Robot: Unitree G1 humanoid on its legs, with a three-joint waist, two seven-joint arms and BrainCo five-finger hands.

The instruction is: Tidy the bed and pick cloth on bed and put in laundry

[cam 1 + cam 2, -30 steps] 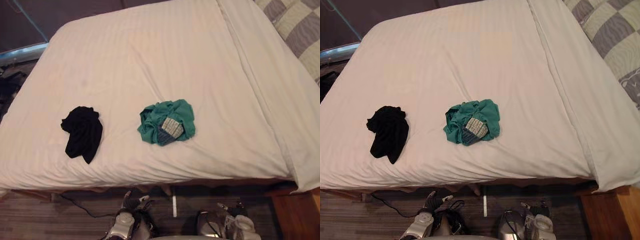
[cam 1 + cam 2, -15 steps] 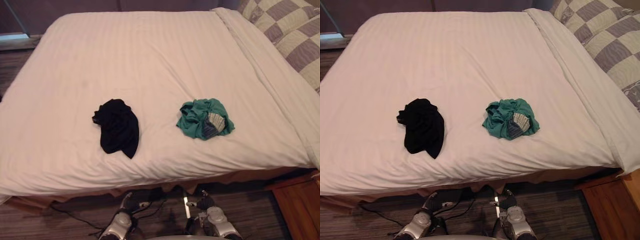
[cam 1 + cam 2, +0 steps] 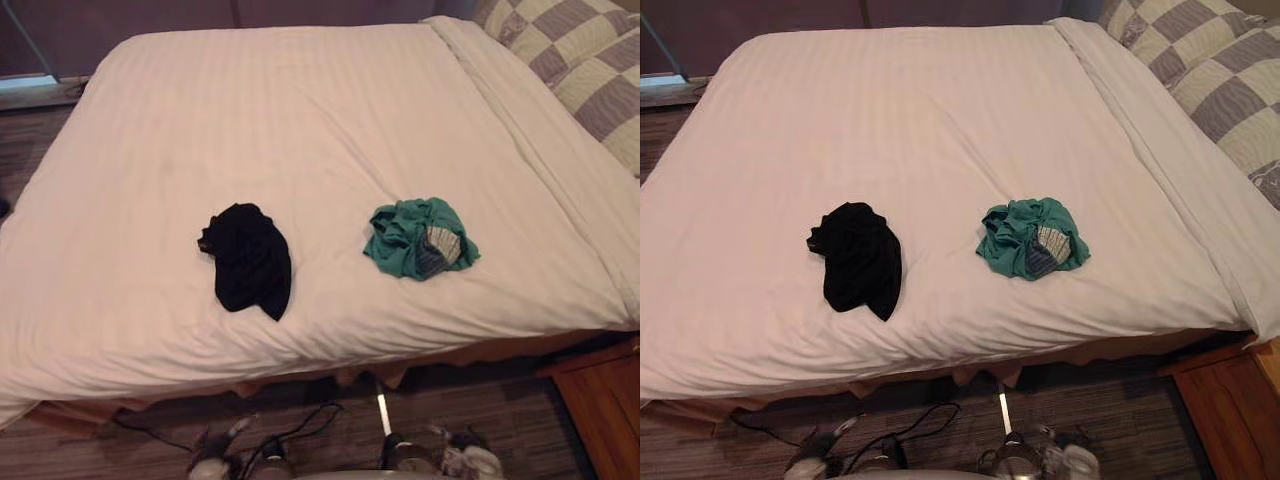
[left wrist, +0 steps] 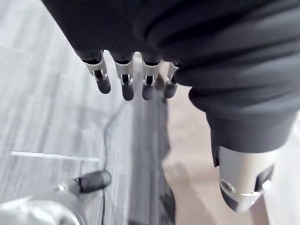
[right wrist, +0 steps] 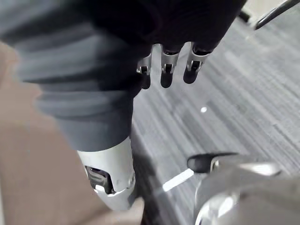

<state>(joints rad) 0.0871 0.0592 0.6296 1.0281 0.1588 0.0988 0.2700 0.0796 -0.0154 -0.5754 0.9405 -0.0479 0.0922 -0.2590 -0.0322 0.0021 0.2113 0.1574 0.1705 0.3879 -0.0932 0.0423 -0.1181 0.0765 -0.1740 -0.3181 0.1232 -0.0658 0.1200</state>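
Poised low at edge of bed (image 3: 300, 120), slack and empty-handed: black cloth (image 3: 245, 258) ahead of left hand (image 4: 123, 77), green cloth (image 3: 410, 235) ahead of right hand (image 5: 166, 65).

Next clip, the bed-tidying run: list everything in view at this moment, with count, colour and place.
bed: one, pale off-white cover, takes up most of the head views
black cloth: one, black, crumpled on the bed near its front edge, left of centre
green cloth: one bundle, teal green with a grey striped piece tucked in it, on the bed to the right of the black cloth, apart from it
checked pillows: at least two, grey and cream, far right end of the bed
wooden furniture: one, brown, on the floor at the bed's near right corner
floor: grey planks, in front of the bed
left hand: fingers relaxed, holding nothing, above the floor
right hand: fingers relaxed, holding nothing, above the floor
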